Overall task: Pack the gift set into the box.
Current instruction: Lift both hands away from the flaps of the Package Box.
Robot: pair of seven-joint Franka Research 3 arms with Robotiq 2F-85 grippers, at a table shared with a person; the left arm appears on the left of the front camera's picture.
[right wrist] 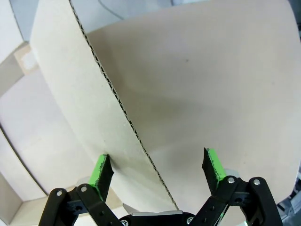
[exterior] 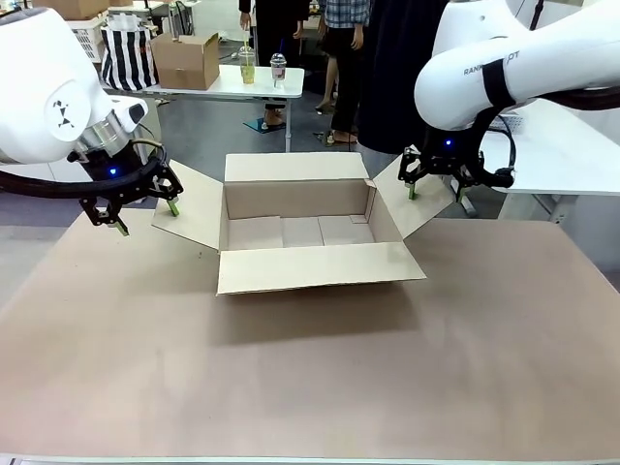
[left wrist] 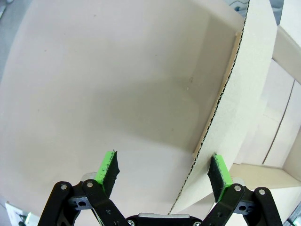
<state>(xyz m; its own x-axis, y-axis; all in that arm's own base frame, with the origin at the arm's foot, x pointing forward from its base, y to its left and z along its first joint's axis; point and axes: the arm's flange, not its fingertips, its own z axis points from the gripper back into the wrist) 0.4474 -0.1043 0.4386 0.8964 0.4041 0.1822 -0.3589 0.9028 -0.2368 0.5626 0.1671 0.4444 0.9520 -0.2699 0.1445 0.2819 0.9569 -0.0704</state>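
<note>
The box (exterior: 320, 266) stands open at the table's middle, all four flaps spread outward and its inside bare. My left gripper (exterior: 145, 215) is open at the edge of the left side flap (left wrist: 249, 70), which runs between its green pads (left wrist: 107, 165). My right gripper (exterior: 436, 194) is open in the same way at the right side flap (right wrist: 70, 70), whose corrugated edge passes between its pads (right wrist: 210, 162). Neither pair of pads presses the cardboard. The gift set is out of view.
The brown tabletop (exterior: 310, 387) stretches in front of the box. Behind stands a white table (exterior: 232, 85) with a smaller cardboard box (exterior: 184, 60), a striped bag (exterior: 129, 56) and two cups (exterior: 247, 66). People stand farther back. Another white table (exterior: 572, 145) is at the right.
</note>
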